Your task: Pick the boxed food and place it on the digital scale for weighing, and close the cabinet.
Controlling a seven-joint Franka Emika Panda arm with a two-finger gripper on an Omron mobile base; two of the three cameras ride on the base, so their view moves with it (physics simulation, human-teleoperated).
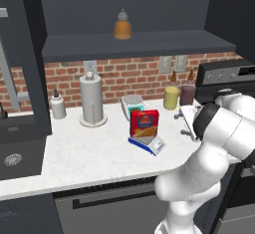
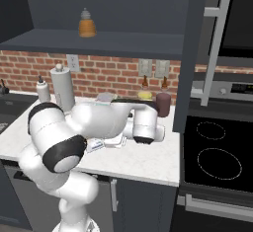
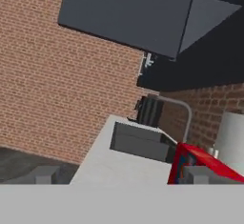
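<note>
My pincer (image 1: 186,121) stands released, jaws wide, holding nothing, just to the right of the box (image 1: 145,123). The box stands upright on the blue scale (image 1: 148,144), near the middle of the white counter (image 1: 89,153); by my reading the weighing step is done.

What remains is the cabinet (image 2: 123,9), whose doors stand open: one at the far left (image 1: 27,54), one at the right with its silver handle (image 2: 213,48) showing in the right base view. An amber bottle (image 1: 122,25) sits on the open shelf.

Risks, as I judge them:
- My hand is close beside the box. A sideways swing as I withdraw could clip it and topple it off the plate.
- My forearm hangs low over the counter near a yellow jar (image 1: 171,98) and a dark jar (image 1: 187,95); a wide sweep could knock them.
- Pushing a door off-centre could let my fingers slip, leaving it ajar.
</note>
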